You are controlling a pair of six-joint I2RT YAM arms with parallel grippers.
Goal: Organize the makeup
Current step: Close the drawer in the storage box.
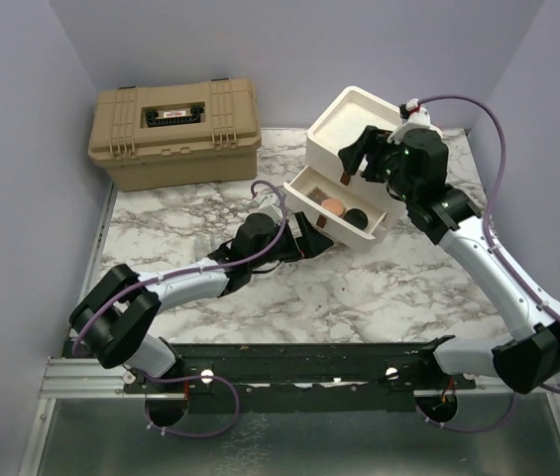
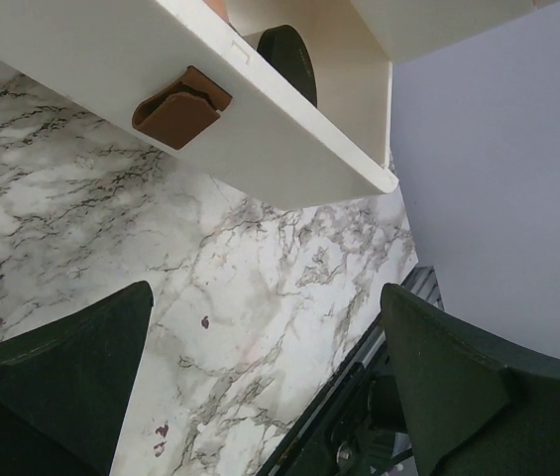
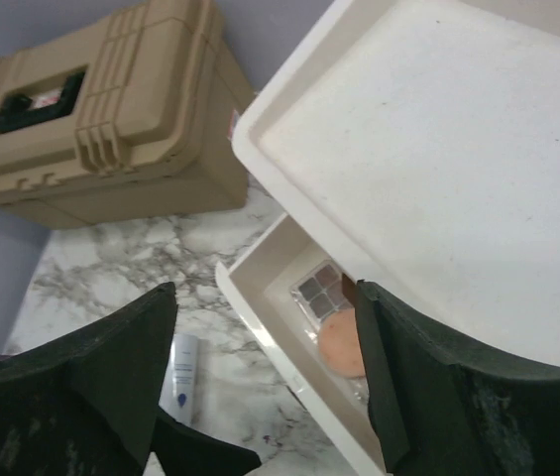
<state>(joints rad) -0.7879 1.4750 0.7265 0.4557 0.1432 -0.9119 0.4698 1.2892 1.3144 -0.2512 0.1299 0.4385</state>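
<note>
- The right gripper (image 3: 263,293) hangs above the open drawer (image 3: 260,317) with its fingers spread and nothing between them.
- The left gripper (image 2: 265,293) is also spread wide and empty. It sits low, just in front of the drawer's brown pull tab (image 2: 180,107).
- Makeup in the drawer: the palette (image 3: 321,288) lies flat, with the peach compact (image 3: 339,342) touching its near edge. From the left wrist view, a black round compact lies flat inside.
- Makeup outside the drawer: several whitish tubes lie on the marble table (image 1: 379,288), just beside the drawer.
- Risk 1: if the drawer is shut now, the tubes are left out.
- Risk 2: the tubes are round and lie near the left arm, so a careless sweep could send them rolling.
- Risk 3: an off-centre push on the pull tab may skew the drawer or slide the whole unit.
- Risk 4: if the right gripper descends, a finger may strike the unit's top rim.
- The tan toolbox (image 1: 175,129) stands well apart and poses no hazard.
</note>
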